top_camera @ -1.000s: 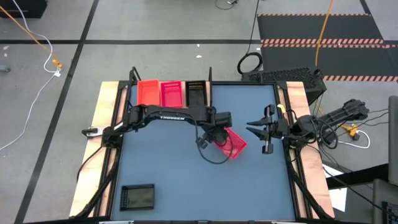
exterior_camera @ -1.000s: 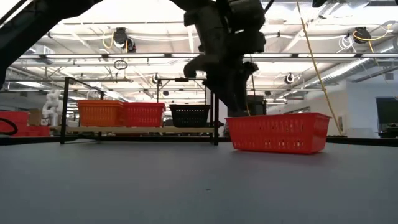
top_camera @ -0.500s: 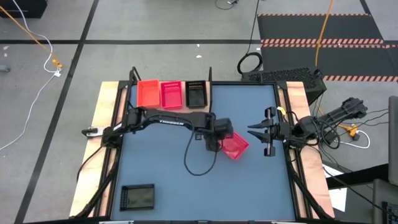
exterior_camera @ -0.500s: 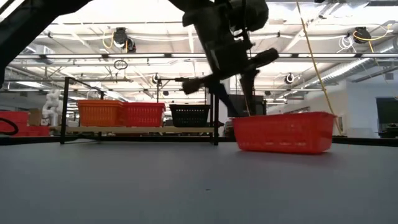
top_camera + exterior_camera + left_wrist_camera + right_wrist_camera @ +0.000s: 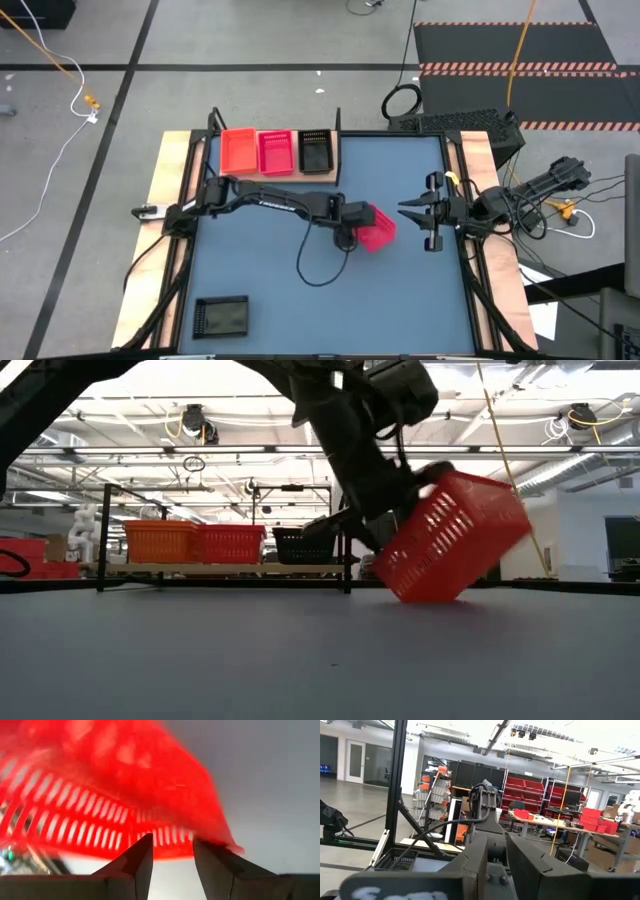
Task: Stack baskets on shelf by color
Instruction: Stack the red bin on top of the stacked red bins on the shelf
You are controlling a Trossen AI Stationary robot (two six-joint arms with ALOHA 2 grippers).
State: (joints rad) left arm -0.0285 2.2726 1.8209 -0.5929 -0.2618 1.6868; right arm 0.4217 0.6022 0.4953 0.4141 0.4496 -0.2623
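Since the earlier frames the pink-red basket has gone from lying flat on the worktop to being tipped up on one lower corner, and the left arm has drawn in closer over it. The jaws of the left gripper are part open, with the basket's slotted wall beyond both fingertips, as the left wrist view shows with the basket filling the picture above the two fingers. In the low view the basket tilts steeply, its open top turned toward the arm and its far side raised off the surface. From above it sits right of the worktop's middle, just beside the right gripper but apart from it.

The right arm waits at the right edge of the worktop, its jaws narrow, with nothing between them.

At the far edge the shelf carries an orange-red basket, a pink basket and a black basket side by side. A black basket lies at the near left corner.
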